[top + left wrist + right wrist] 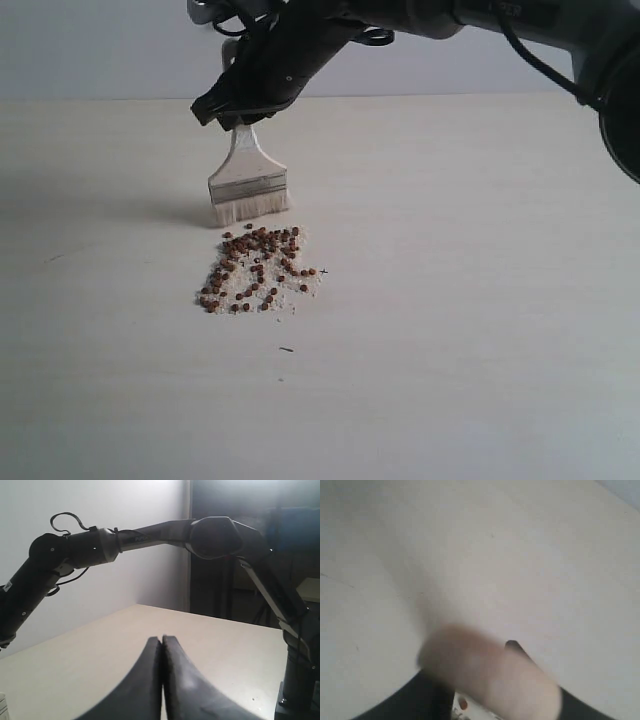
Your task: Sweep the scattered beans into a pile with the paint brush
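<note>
The beans (257,270) lie in a loose patch at the middle of the table, reddish-brown pellets mixed with pale crumbs. The paint brush (246,180) stands upright just behind the patch, its cream bristles (250,208) touching the table at the patch's far edge. My right gripper (243,108) reaches across from the right and is shut on the brush's wooden handle, which fills the right wrist view as a blurred pale bar (490,675). One bean (463,704) shows beneath it. My left gripper (161,641) is shut and holds nothing, raised above the table.
The pale table top (480,300) spreads wide on all sides of the patch. A small dark speck (286,349) lies in front of the beans. In the left wrist view the right arm (150,535) arches overhead, and its base (297,690) stands at the table edge.
</note>
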You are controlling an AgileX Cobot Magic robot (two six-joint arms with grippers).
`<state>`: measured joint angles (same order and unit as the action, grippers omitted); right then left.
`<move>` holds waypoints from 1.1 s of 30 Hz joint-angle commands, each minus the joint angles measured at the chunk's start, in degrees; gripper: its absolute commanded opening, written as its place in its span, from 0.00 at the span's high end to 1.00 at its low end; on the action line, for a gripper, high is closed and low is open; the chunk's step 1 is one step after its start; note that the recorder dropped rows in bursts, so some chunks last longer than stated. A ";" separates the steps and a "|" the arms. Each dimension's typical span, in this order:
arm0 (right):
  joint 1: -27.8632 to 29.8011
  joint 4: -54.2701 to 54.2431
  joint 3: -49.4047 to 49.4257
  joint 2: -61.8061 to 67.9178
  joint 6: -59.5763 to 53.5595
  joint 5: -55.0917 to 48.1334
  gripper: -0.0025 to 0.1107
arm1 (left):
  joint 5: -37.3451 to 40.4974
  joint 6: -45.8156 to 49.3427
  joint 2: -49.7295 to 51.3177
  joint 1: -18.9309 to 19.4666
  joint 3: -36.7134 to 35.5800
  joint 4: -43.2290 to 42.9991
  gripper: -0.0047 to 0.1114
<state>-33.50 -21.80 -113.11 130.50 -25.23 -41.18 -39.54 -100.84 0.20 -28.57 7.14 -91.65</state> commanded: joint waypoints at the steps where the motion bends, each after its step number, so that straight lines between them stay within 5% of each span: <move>1: -0.85 -0.75 0.15 0.38 -1.03 -0.92 0.98 | -0.07 -0.10 -0.20 0.04 -0.43 0.16 0.96; 15: -0.85 -1.74 0.15 -0.99 -0.21 -12.91 0.98 | -0.07 -0.10 -0.20 0.04 -0.43 0.16 0.96; 33: -0.85 2.38 0.15 -4.04 3.91 -5.36 0.98 | -0.07 -0.10 -0.20 0.04 -0.43 0.16 0.96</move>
<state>-34.39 -21.68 -113.11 127.69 -24.24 -47.79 -39.54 -100.84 0.20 -28.57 6.81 -91.65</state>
